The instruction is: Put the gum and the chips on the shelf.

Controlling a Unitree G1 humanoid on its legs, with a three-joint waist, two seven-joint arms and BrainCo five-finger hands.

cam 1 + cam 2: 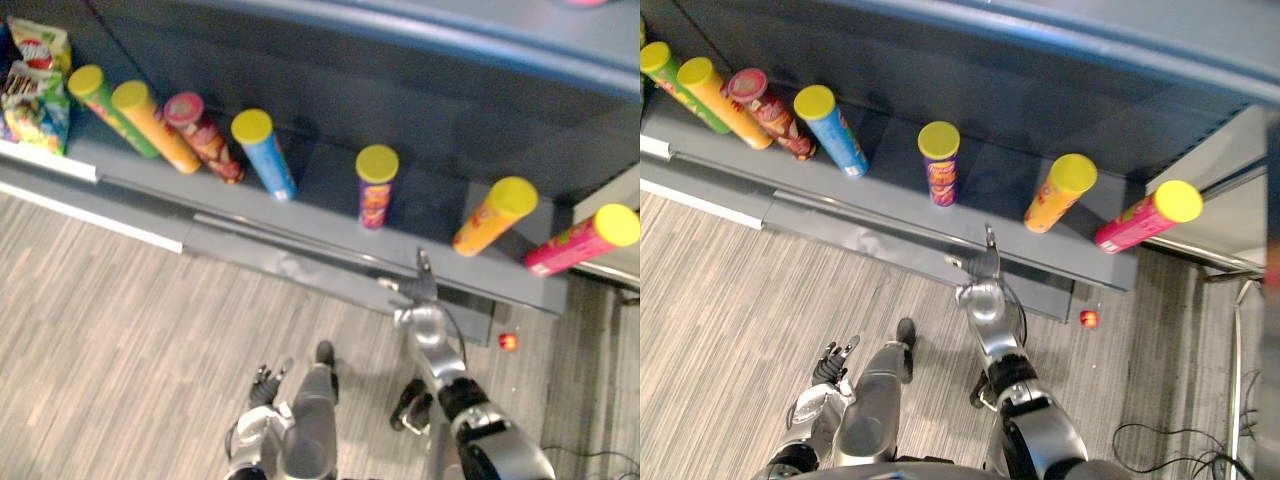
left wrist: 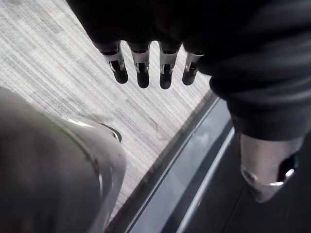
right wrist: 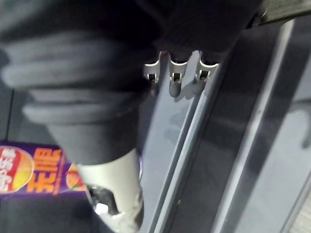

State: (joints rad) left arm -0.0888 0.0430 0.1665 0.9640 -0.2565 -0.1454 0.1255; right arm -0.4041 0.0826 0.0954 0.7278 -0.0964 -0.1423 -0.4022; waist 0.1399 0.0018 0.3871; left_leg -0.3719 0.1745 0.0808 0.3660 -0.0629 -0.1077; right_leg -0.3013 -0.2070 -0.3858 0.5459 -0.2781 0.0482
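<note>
Seven chip cans [image 1: 268, 155] stand on the shelf [image 1: 320, 200], lids up for stable stocking. Red item [image 1: 509, 342], perhaps gum, lies on the floor [image 1: 120, 320], lower right. Your right robot hand [image 1: 422, 290], straight-fingered and empty, is at the shelf lip; left robot hand [image 1: 264, 383] hangs slack, empty.

Cans [image 1: 377, 185] stand in a row along the shelf [image 1: 325, 200], with bags [image 1: 35, 90] at its left end. A small round object [image 1: 509, 342] lies on the floor [image 1: 120, 330] before its right end.
</note>
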